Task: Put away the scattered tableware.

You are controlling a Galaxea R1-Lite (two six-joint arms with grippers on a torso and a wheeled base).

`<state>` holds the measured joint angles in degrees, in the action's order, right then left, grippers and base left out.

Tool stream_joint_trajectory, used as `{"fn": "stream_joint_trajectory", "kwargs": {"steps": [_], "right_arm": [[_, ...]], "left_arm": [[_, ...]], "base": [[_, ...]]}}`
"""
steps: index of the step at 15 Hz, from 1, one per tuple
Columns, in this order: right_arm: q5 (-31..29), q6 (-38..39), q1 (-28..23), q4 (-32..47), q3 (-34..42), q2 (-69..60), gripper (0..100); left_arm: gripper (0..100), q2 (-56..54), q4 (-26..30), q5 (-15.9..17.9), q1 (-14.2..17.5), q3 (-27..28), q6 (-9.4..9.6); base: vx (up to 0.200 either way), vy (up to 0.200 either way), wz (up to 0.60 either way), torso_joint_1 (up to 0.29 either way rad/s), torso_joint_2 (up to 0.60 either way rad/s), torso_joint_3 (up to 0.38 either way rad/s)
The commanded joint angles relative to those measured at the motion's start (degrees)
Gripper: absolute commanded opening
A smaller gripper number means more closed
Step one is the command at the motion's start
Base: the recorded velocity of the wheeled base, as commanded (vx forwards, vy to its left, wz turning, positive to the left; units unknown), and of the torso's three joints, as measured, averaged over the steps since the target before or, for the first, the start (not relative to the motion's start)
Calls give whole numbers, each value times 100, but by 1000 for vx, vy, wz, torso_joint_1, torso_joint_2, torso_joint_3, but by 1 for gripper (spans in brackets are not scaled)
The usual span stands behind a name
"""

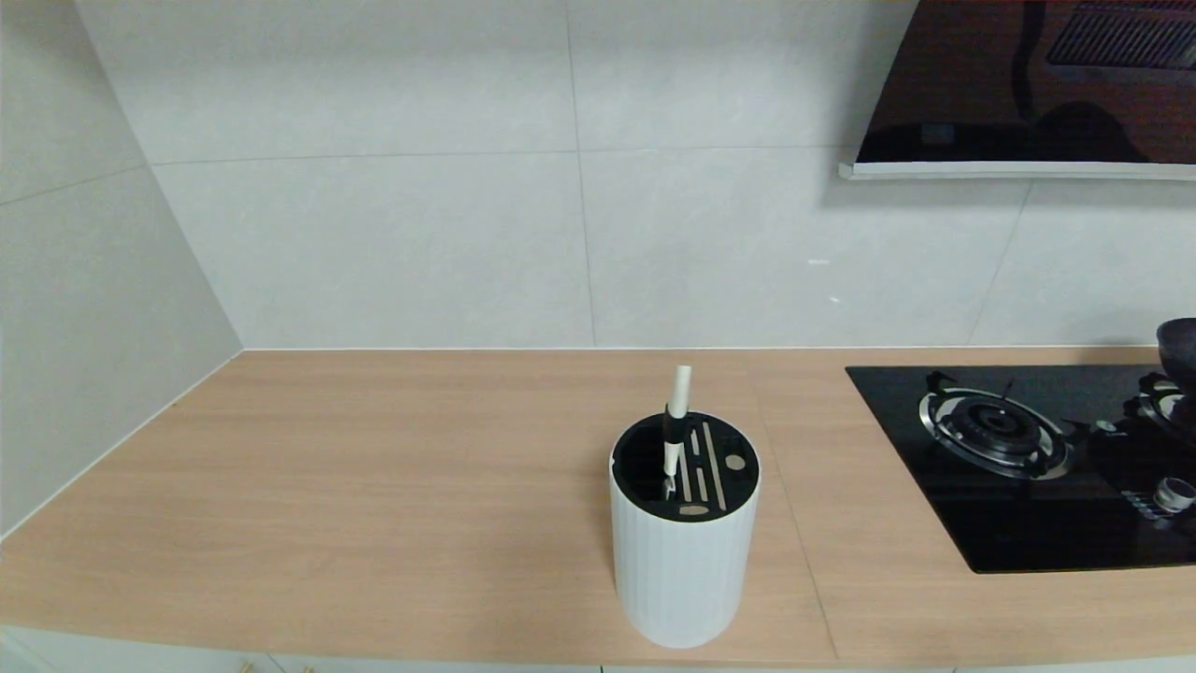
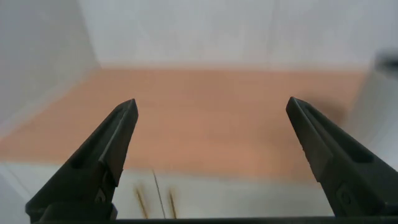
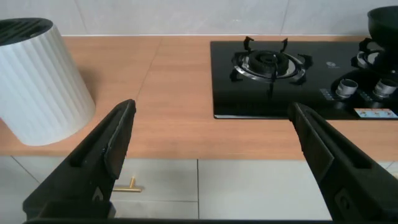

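Note:
A white ribbed cylindrical holder [image 1: 684, 551] with a black slotted top stands near the front edge of the wooden countertop [image 1: 392, 467]. One utensil with a cream and black handle [image 1: 676, 421] stands upright in its round opening. In the right wrist view the holder [image 3: 37, 81] is seen from the side, beyond my right gripper [image 3: 211, 124], which is open and holds nothing, low in front of the counter edge. My left gripper [image 2: 211, 121] is open too, with nothing between its fingers, facing the bare left stretch of the countertop [image 2: 217, 118] from in front of it.
A black gas hob [image 1: 1028, 458] with burners is set into the counter at the right, with a dark pot [image 1: 1179, 348] at its far edge. A range hood [image 1: 1028, 93] hangs above. Tiled walls close the back and left. Cabinet fronts with a brass handle [image 3: 127, 185] lie below.

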<state>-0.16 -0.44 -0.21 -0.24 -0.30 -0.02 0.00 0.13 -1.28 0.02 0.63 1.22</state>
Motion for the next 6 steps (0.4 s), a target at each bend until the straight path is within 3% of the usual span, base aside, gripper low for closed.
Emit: {"fn": "stream_joint_trajectory", "kwargs": {"steps": [1,3,6], "right_arm": [[16,0,3,7,22,11,100],[16,0,12,16,22,11,100],[16,0,12,16,22,11,100]], "left_arm": [[100,18,-5,154,-29,-63,36],[100,18,-13,146,-29,-55,-113],[100,9,-13,146,-29,-55,-113]], "base": [[0,0,0,0,0,0],[0,0,0,0,0,0],[0,0,0,0,0,0]]}}
